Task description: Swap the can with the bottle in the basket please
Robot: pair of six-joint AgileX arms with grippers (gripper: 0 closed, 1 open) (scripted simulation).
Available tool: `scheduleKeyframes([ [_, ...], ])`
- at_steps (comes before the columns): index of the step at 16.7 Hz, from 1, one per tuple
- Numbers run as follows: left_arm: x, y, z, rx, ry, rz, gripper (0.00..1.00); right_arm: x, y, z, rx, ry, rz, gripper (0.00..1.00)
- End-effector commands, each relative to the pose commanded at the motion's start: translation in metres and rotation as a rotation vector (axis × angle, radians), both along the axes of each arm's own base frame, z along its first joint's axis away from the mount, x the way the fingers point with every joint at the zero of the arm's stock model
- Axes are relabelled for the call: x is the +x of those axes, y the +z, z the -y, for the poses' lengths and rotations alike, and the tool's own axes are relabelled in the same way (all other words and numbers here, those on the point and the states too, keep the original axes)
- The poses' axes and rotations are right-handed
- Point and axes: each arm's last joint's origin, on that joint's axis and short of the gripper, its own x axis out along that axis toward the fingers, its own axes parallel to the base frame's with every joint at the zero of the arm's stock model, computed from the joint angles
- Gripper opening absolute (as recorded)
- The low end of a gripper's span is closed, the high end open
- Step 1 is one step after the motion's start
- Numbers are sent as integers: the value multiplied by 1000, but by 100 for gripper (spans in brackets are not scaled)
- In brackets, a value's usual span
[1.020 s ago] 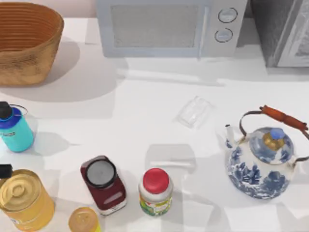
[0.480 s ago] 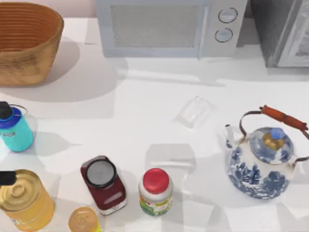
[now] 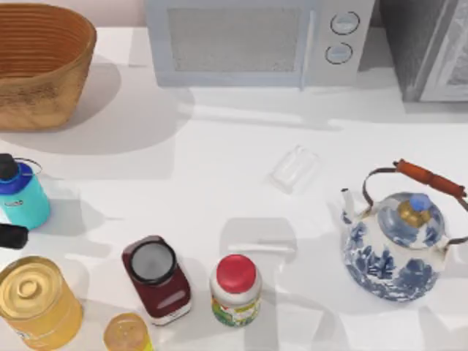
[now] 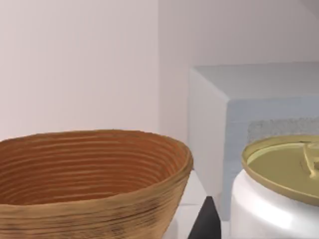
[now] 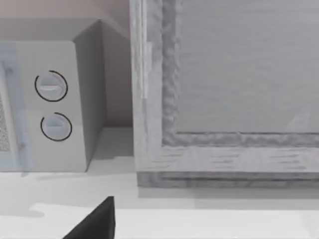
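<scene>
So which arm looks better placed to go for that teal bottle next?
The left. Its gripper sits at the table's left edge, just below the bottle, with the basket also on that side.

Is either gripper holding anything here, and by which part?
Cannot be told: the left gripper is at the table's left edge, the can close beside it.

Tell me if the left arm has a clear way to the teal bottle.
Probably yes: the left gripper sits beside the bottle at the table's left edge, nothing between them.
</scene>
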Motion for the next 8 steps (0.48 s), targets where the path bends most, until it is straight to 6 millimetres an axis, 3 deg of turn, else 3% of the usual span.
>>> scheduleKeyframes([
  [4, 44, 41, 17, 8, -249, 14, 0, 0, 0, 0, 0, 0, 0, 100],
  [8, 120, 54, 48, 19, -547, 3, 0, 0, 0, 0, 0, 0, 0, 100],
])
